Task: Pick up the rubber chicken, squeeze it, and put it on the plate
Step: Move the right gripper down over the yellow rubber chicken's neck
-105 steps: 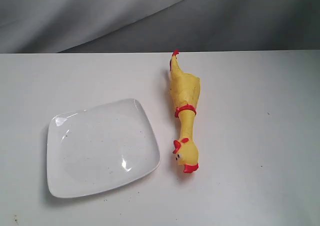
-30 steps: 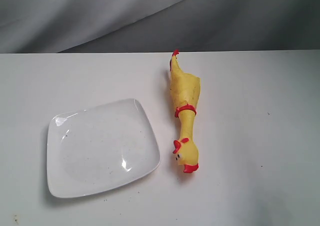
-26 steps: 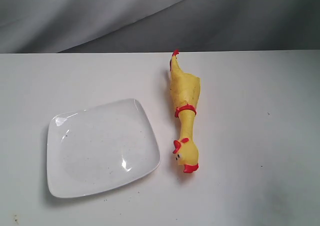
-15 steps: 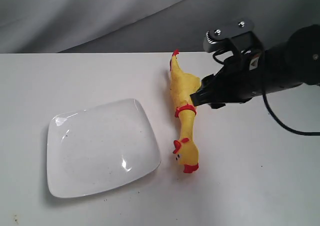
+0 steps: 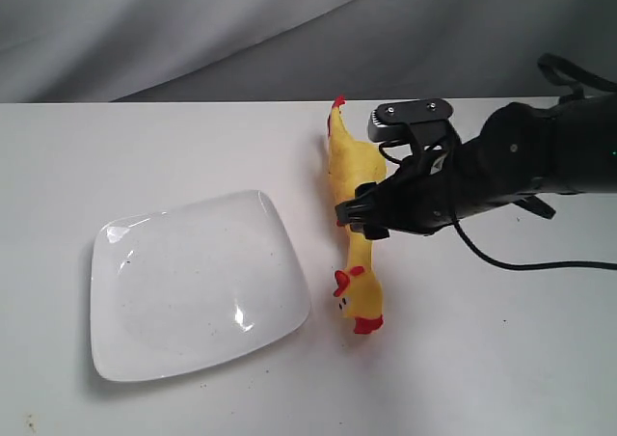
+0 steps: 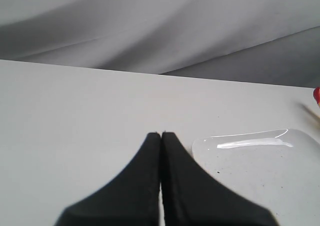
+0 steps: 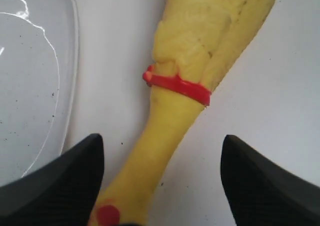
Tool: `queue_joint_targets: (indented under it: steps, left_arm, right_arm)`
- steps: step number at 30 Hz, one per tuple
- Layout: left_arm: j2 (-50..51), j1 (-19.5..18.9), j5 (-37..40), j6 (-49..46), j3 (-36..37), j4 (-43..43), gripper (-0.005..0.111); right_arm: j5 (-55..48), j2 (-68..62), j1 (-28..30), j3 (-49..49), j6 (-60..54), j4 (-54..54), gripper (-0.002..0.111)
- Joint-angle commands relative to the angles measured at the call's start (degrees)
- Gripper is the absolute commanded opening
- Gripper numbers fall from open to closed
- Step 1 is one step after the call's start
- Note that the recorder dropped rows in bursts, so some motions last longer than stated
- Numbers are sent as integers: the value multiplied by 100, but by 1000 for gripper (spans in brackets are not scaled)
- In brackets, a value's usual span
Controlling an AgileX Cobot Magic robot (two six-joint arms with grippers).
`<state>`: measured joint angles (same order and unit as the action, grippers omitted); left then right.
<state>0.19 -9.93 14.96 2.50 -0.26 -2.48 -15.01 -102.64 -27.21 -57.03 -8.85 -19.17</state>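
Toys number one: a single rubber chicken (image 5: 355,177) lies on the white worktop (image 5: 501,359) just beside the one plate (image 5: 111,262), clear of it. Two sets of fingers show. The right fingers (image 7: 65,181) stand wide apart astride its neck, not gripping it; the left fingers (image 6: 150,186) are pressed together, empty. Grey cloth (image 5: 193,31) hangs behind, and one black cable (image 5: 540,265) crosses the worktop.

The right tool (image 5: 361,220) covers the rubber chicken's (image 5: 355,166) neck band; the right wrist view cuts off both ends.

White table (image 5: 540,359), grey draped backdrop (image 5: 193,31)
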Motion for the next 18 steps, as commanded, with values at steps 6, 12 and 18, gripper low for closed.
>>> queue_joint_targets:
  steps: [6, 12, 18]
  left_arm:
    - [-19, -11, 2, 22, 26, 9, 1]
    - [-19, -11, 2, 22, 26, 9, 1]
    - [-19, -11, 2, 22, 26, 9, 1]
  right_arm:
    - [-685, -926, -364, -1040, 930, 726, 58]
    - [-948, -537, -364, -1040, 1569, 1438, 58]
    - [-1003, -722, -364, -1040, 2442, 2195, 57]
